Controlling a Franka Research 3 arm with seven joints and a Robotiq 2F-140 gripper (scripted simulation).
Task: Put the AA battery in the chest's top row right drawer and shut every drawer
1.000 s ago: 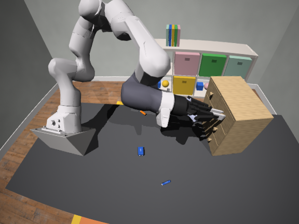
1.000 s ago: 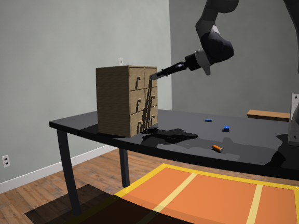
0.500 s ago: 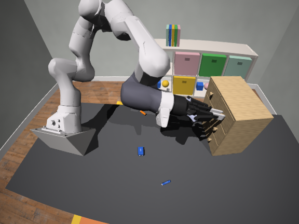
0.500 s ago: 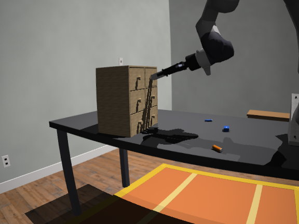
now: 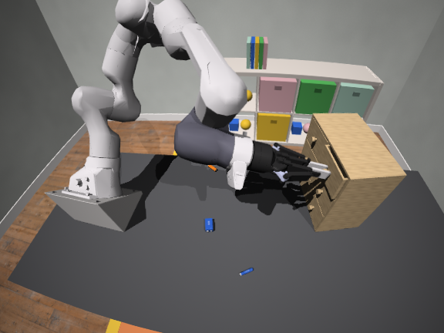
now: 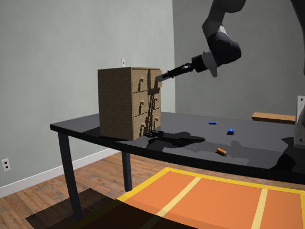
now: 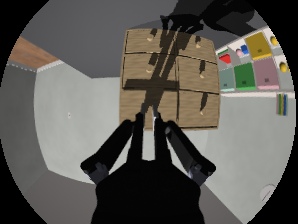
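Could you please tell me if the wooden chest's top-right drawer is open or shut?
Slightly open: the top-right drawer juts from the wooden chest.

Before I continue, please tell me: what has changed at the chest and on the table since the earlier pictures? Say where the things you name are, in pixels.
The top-right drawer (image 5: 338, 183) (image 6: 152, 77) (image 7: 134, 102) has slid partly out of the chest (image 5: 362, 142) (image 6: 115, 103) (image 7: 192, 82), towards the robot. The gripper (image 5: 321, 169) (image 6: 158, 78) (image 7: 148, 108) moved back slightly with it, fingers still at its front. The AA battery (image 5: 247, 271) (image 6: 212, 123) stayed put, and the other drawers remain shut.
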